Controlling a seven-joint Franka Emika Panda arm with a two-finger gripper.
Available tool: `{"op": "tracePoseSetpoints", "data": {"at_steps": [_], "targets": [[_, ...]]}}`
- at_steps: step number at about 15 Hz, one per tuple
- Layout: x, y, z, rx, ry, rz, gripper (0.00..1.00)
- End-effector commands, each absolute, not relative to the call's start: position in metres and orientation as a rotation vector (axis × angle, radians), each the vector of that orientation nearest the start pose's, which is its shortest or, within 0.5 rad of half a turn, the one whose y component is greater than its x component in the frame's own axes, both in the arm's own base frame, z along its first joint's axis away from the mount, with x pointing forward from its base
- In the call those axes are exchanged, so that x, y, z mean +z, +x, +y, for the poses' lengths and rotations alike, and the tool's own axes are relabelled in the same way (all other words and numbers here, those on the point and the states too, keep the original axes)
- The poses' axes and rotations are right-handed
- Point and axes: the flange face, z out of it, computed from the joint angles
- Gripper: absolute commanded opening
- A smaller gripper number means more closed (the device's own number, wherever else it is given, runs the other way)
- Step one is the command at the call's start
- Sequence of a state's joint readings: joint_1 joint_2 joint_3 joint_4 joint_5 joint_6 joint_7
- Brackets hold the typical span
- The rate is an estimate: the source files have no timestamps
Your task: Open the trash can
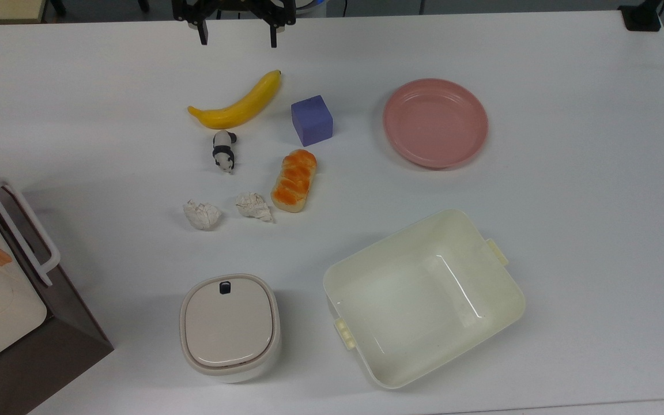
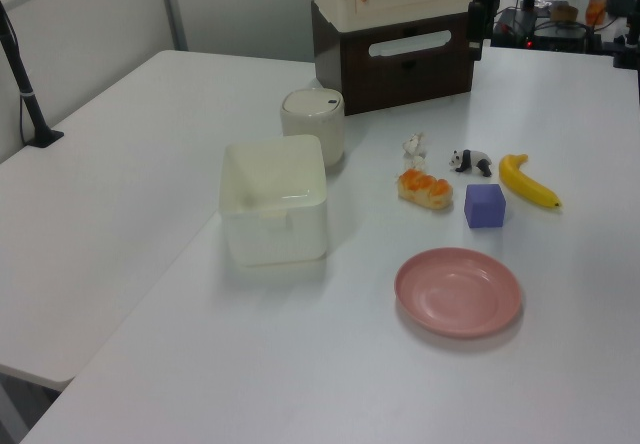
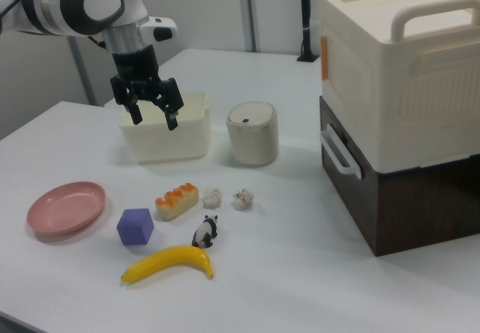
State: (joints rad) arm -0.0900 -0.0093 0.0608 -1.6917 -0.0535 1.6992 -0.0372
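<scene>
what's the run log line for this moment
task: open trash can | lid: closed | pincer: open, raised, apart from can | contact: none

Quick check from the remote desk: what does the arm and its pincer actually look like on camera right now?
In the right view the arm is glossy white with rounded shells and dark grey-black joint caps. Its wrist ends in a white block carrying a black pincer with two slim black fingers. In the top view the pincer is all black. No markings can be made out.

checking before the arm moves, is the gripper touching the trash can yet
Apart. In the top view the gripper hangs at the table's far edge, with the banana and much bare table between it and the closed trash can.
</scene>
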Motion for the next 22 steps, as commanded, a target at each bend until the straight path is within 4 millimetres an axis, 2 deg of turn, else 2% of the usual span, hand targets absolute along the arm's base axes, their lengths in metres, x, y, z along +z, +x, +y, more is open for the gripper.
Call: {"op": "tracePoseSetpoints", "data": {"at_steps": [1,10,11,14,16,18,19,22], "targets": [[0.5862,0.5603,-0.027,0.009,-3.188,-0.039,1.0],[0.5853,0.5608,-0.0245,0.011,-3.188,-0.054,1.0],[0.5853,0.5608,-0.0245,0.011,-3.188,-0.059,0.95],[0.5823,0.561,-0.022,0.021,-3.187,-0.078,0.62],[0.5824,0.5611,-0.0219,0.019,-3.187,-0.081,0.31],[0.5824,0.5612,-0.0211,0.019,-3.187,-0.083,0.04],[0.5824,0.5612,-0.0211,0.019,-3.187,-0.083,0.0],[0.5818,0.5613,-0.0202,0.019,-3.187,-0.086,0.0]]}}
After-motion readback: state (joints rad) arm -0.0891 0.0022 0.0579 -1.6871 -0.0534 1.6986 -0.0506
